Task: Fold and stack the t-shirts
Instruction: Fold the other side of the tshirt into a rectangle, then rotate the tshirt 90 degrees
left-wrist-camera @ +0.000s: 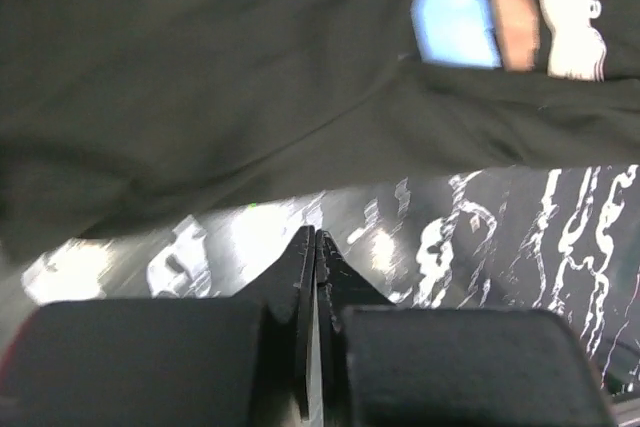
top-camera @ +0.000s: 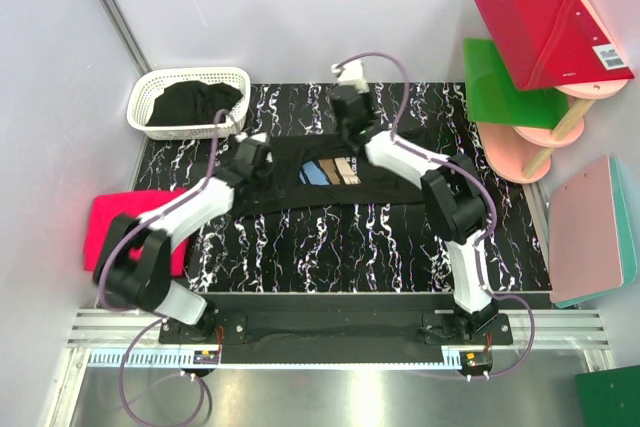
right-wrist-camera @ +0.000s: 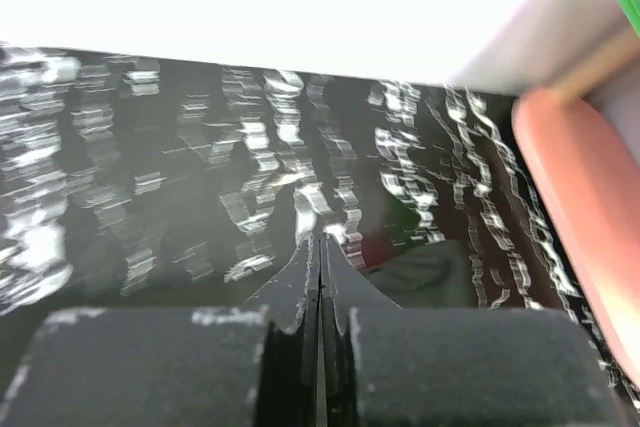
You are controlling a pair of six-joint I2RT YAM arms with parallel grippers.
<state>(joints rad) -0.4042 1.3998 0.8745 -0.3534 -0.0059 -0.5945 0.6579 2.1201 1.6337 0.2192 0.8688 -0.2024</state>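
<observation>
A soft black cloth t-shirt with a blue, tan and white brushstroke print (top-camera: 300,187) lies spread flat, print up, at the centre of the glossy black white-veined tabletop (top-camera: 400,247). The left claw (left-wrist-camera: 316,242) hangs at the shirt's 9 o'clock side, fingers pressed together on nothing, over bare tabletop just beside the hem. The right claw (right-wrist-camera: 320,247) is likewise together and empty, near the shirt's 12 o'clock edge and facing the far wall.

A second black t-shirt (top-camera: 190,102) sits crumpled in a white plastic lattice basket (top-camera: 150,97) at 10 o'clock. A folded hot-pink t-shirt (top-camera: 120,217) lies at 8 o'clock.

The printed shirt looks light, limp and thin. It will likely sag, bunch and trail rather than hold any shape, and may slide on the shiny top. The best holds are probably at the outline: a shoulder seam or hem corner, one per claw and level with each other. The fingertips would need to pinch low against the surface to catch a single layer.
</observation>
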